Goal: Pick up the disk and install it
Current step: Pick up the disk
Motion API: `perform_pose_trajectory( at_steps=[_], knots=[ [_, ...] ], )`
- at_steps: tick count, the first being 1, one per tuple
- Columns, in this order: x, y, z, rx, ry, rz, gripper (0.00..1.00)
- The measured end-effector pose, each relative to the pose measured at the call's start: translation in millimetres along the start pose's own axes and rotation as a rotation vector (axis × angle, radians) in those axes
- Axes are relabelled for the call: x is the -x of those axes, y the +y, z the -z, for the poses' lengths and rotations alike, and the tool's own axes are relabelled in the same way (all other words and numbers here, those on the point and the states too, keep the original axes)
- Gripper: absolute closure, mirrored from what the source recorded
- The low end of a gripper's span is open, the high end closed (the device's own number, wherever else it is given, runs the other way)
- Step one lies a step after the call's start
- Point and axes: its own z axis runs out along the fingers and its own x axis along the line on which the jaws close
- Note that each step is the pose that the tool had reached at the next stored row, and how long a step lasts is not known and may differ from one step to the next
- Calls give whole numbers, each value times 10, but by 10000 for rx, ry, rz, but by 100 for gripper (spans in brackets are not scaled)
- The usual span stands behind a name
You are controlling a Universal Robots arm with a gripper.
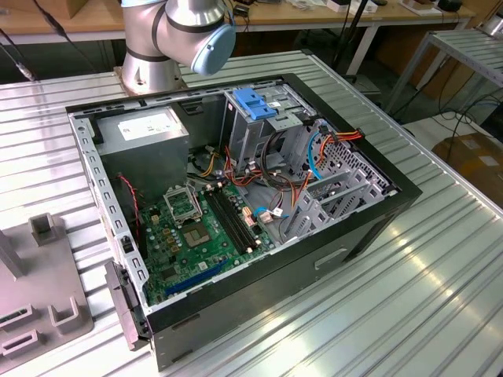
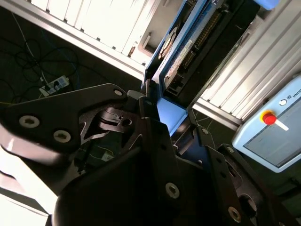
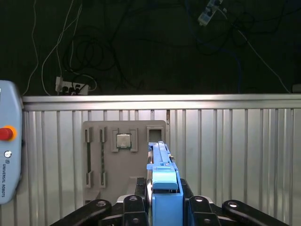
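Robot hand (image 3: 164, 207) clamped on the disk (image 3: 163, 172). Black fingers (image 3: 135, 205) press on either side of its light-blue carrier, and the disk is held edge-on over the ribbed metal counter (image 3: 235, 155). Beyond the disk, a grey fixture tray (image 3: 101, 179) carries a square chip (image 3: 123, 140). Exterior view: open computer case (image 1: 354, 236) on the counter, with the arm's base (image 1: 149, 71) at its far side.

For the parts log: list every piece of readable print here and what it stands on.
White label on the power-supply box: too small to read.
Label on the disk gripped in the hand: blurred, unreadable.
Teach pendant: brand lettering, left unquoted.
No other text.
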Motion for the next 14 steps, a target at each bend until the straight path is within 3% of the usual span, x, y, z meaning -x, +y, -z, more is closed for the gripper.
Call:
perform_pose_trajectory(
  at_steps=[5,10,14],
  knots=[
    [-1,-1,62,0,0,0,63],
    [0,-6,63,0,0,0,63],
    [0,-58,61,0,0,0,63]
  ],
)
